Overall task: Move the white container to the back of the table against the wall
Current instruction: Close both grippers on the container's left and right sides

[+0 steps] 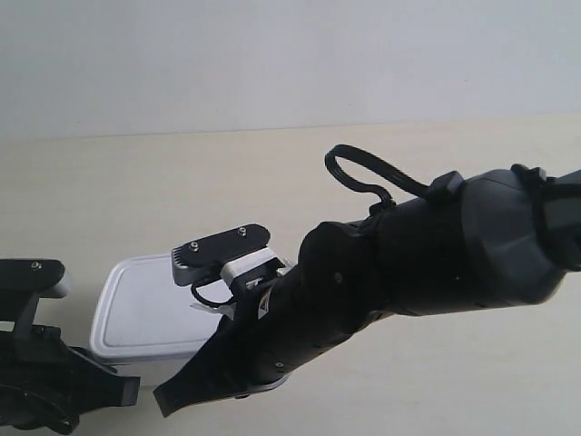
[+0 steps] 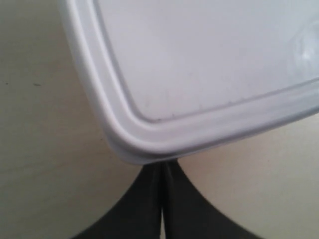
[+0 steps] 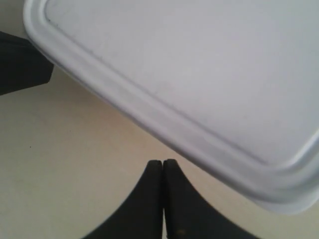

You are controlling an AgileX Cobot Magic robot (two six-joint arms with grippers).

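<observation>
Left end effector closed, right end effector closed

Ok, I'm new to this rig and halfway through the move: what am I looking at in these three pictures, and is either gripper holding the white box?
This is a robot with two black arms, each ending in a two-finger gripper. The exterior view comes from a camera off the arms: the white container lies on the table, well short of the wall. The arm at the exterior view's left sits beside it; the arm at the exterior view's right partly hides it. The other two pictures come from cameras on the wrists, looking along the fingers. The left gripper is shut, its tips at the container's corner rim. The right gripper is shut too, just off the rim. Nothing is held.
</observation>
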